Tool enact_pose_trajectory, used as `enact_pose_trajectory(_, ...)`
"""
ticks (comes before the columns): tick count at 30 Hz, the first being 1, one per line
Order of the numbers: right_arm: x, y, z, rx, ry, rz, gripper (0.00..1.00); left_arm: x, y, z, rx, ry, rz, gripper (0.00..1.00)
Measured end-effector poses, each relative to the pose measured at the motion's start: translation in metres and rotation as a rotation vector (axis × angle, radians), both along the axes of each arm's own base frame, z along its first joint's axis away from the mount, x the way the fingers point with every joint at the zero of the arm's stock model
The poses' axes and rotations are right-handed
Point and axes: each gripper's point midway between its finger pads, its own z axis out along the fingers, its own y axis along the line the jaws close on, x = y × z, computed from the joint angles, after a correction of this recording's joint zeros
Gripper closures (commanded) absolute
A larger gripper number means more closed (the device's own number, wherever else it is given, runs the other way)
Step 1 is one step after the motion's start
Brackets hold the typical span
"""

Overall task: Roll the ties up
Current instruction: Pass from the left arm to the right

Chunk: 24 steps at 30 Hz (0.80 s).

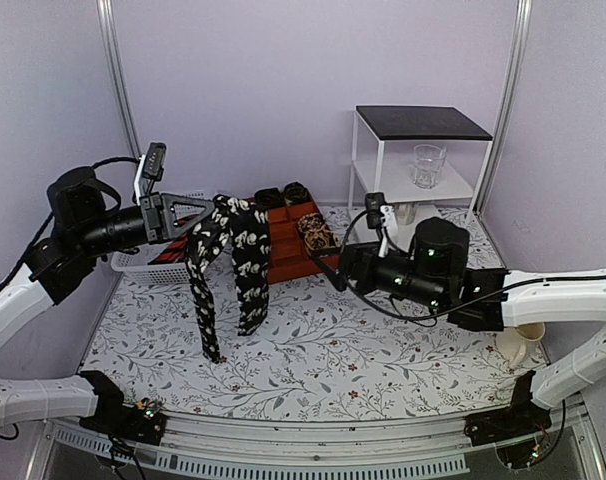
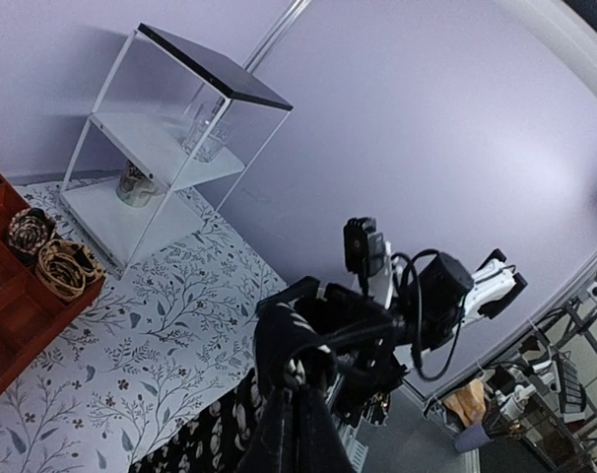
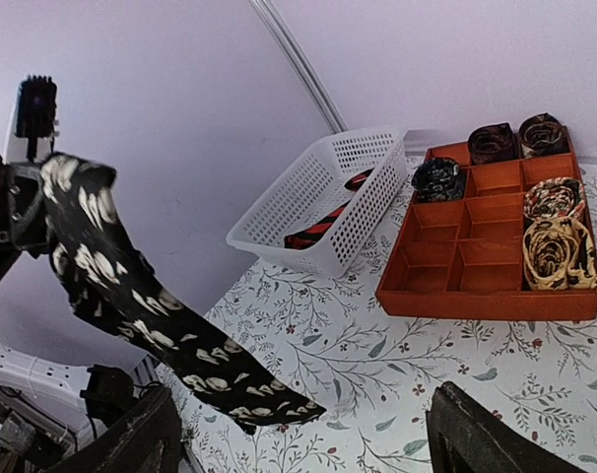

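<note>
Black tie with pale blotches (image 1: 249, 262) pinched tight in shut left gripper (image 1: 209, 214), both ends hanging toward 6 o'clock, right gripper (image 1: 328, 270) spread wide, at 3 o'clock, not touching it

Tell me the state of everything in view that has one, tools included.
left tool: shut on the patterned tie, raised
patterned tie: unrolled, hanging from the left tool
right tool: open, empty
red tray: some compartments hold coiled ties, others empty
striped tie: unrolled, lying in the white basket
glass: upright on the shelf
</note>
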Motion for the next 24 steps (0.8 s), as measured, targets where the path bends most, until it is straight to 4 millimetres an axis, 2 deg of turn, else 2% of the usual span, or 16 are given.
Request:
enact_pose_trajectory(1,-0.001,0.009,-0.005,-0.01,-0.027,-0.002,0.01,-0.002,-0.001,0.002,-0.009,-0.001,0.001,1.0)
enact_pose_trajectory(5,-0.017,0.053,-0.019,-0.078,-0.151,0.01,0.0,-0.006,-0.007,0.014,-0.062,0.001,-0.007,1.0)
enact_pose_trajectory(8,-0.023,0.087,-0.012,-0.101,-0.243,-0.004,0.0,-0.009,-0.012,0.019,-0.087,0.01,-0.023,1.0)
enact_pose_trajectory(10,-0.024,0.108,0.001,-0.099,-0.312,-0.041,0.0,-0.012,-0.015,0.022,-0.102,0.017,-0.035,1.0)
enact_pose_trajectory(13,-0.02,0.126,0.01,-0.108,-0.38,-0.114,0.0,-0.015,-0.018,0.025,-0.119,0.025,-0.045,1.0)
enact_pose_trajectory(17,0.0,0.131,0.004,-0.157,-0.412,-0.262,0.02,-0.02,-0.02,0.031,-0.144,0.027,-0.06,1.0)
enact_pose_trajectory(19,0.011,0.125,-0.003,-0.192,-0.416,-0.327,0.1,-0.02,-0.021,0.032,-0.148,0.029,-0.063,1.0)
enact_pose_trajectory(20,0.016,0.12,-0.006,-0.213,-0.418,-0.359,0.17,-0.021,-0.021,0.032,-0.148,0.03,-0.063,1.0)
enact_pose_trajectory(22,0.023,0.109,-0.014,-0.238,-0.415,-0.406,0.43,-0.02,-0.021,0.032,-0.145,0.034,-0.059,1.0)
enact_pose_trajectory(24,0.027,0.097,-0.028,-0.271,-0.41,-0.426,0.64,-0.019,-0.02,0.031,-0.139,0.033,-0.05,1.0)
